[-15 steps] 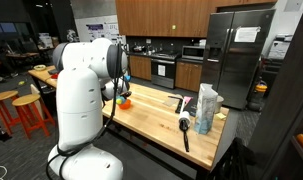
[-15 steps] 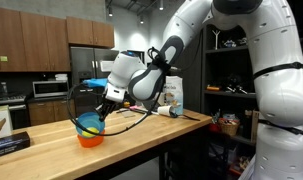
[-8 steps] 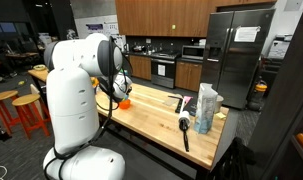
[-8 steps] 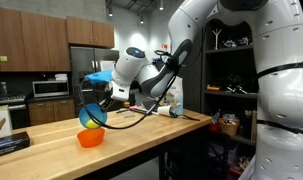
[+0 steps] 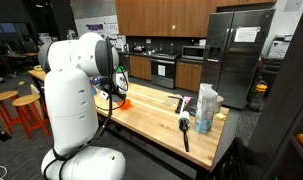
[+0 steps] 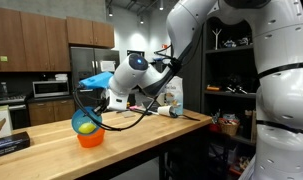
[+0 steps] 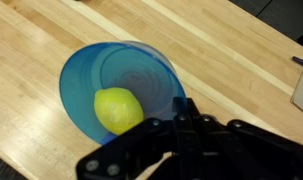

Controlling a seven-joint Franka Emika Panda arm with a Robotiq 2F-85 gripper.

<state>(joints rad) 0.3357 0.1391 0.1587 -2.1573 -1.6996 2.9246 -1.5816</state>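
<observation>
My gripper (image 7: 181,108) is shut on the rim of a blue bowl (image 7: 121,70) and holds it above the wooden table (image 7: 241,70). A yellow lemon (image 7: 118,109) lies inside the bowl. In an exterior view the blue bowl (image 6: 83,121) hangs tilted just above an orange bowl (image 6: 90,140) on the table, with the lemon (image 6: 86,127) showing inside it and the gripper (image 6: 99,104) at its upper rim. In an exterior view the robot's body hides most of this; only a bit of orange (image 5: 122,101) shows.
A black-handled tool (image 5: 184,130), a white cup-like item and a white bag (image 5: 206,105) stand near one end of the table. A dark flat object (image 6: 9,146) lies at the table's other end. Orange stools (image 5: 27,112) stand beside the table.
The gripper lifted the blue bowl out of the orange bowl, tipped it, and now holds it just over the orange bowl, with the lemon showing inside.
</observation>
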